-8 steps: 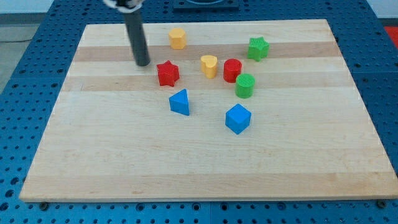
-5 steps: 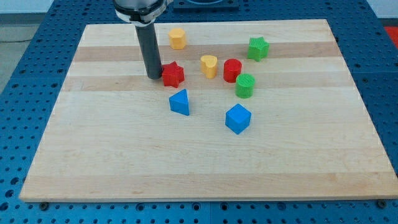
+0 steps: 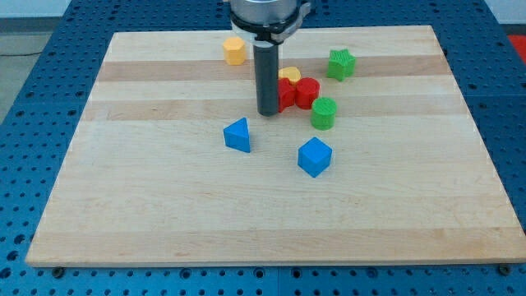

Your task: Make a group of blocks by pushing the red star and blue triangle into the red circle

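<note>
The table (image 3: 164, 205) fills the view, pale wood, and most of the action sits toward its top edge, a little right of centre. There is no claw on this arm, so nothing opens, closes or holds; only a dark rod, and my tip (image 3: 269, 113) is planted against the left side of the red star (image 3: 285, 95). The star is mostly hidden behind the rod, pressed against the red circle (image 3: 308, 92), with the yellow block (image 3: 289, 76) touching at the top. The blue triangle (image 3: 237, 134) sits alone, nearer the table's centre, well apart from the group. These look like small, light, rigid blocks that slide easily and may spin off a glancing touch. For the triangle, I judge the push belongs on its lower left face, aimed squarely through its middle toward the circle.
</note>
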You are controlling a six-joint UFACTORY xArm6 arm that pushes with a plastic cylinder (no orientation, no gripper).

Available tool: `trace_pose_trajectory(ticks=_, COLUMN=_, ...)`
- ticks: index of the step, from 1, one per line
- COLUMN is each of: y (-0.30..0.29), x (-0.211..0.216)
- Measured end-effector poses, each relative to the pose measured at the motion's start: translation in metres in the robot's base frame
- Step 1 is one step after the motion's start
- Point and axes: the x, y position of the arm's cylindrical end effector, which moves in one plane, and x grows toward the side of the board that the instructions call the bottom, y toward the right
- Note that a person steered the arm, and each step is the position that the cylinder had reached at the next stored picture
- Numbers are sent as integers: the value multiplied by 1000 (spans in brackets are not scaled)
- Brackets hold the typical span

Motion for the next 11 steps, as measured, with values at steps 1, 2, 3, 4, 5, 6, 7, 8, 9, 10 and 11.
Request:
trace_pose_trajectory(ticks=1, y=10, x=-4)
trace_pose_trajectory(ticks=2, y=-23, x=-4)
trace_pose_trajectory(ticks=3, y=-52, x=-1)
trace_pose_trajectory(ticks=4, y=-89, x=13)
trace_pose_trajectory(ticks=5, y=-106, x=49)
trace_pose_trajectory(ticks=6, y=-99, x=78)
trace_pose_trajectory(ticks=7, y=-71, x=78)
trace_pose_trajectory(ticks=8, y=-47, x=69)
trace_pose_trajectory(ticks=9, y=-29, x=55)
trace_pose_trajectory(ticks=10, y=-18, x=37)
trace_pose_trajectory(ticks=11, y=-13, x=24)
